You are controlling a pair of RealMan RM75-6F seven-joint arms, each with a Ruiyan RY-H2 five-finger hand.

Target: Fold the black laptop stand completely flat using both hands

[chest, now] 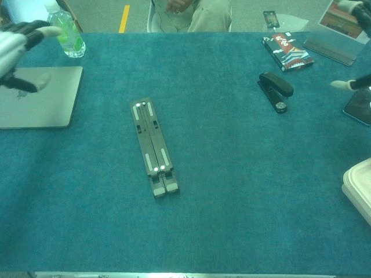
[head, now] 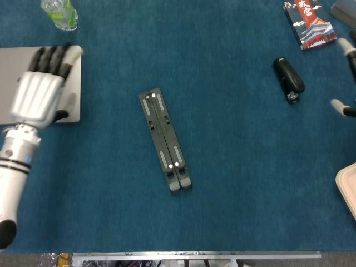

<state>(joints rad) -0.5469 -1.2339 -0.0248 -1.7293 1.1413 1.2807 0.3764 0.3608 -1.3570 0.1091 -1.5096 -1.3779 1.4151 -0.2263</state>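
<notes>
The black laptop stand (head: pixel 165 139) (chest: pixel 152 146) lies folded flat on the blue table, its two bars side by side, running from upper left to lower right. Nothing touches it. My left hand (head: pixel 40 83) (chest: pixel 16 43) hovers far to the left over the closed laptop, fingers spread and empty. Of my right hand (head: pixel 346 78) (chest: pixel 353 84) only fingertips show at the right edge, apart and holding nothing.
A closed silver laptop (head: pixel 69 111) (chest: pixel 40 95) lies at the left, with a green bottle (head: pixel 58 12) (chest: pixel 66 32) behind it. A black stapler (head: pixel 288 79) (chest: pixel 275 90) and a card box (head: pixel 308 23) (chest: pixel 287 49) sit at the right. A white container's corner (head: pixel 347 192) (chest: pixel 359 191) shows at the right edge.
</notes>
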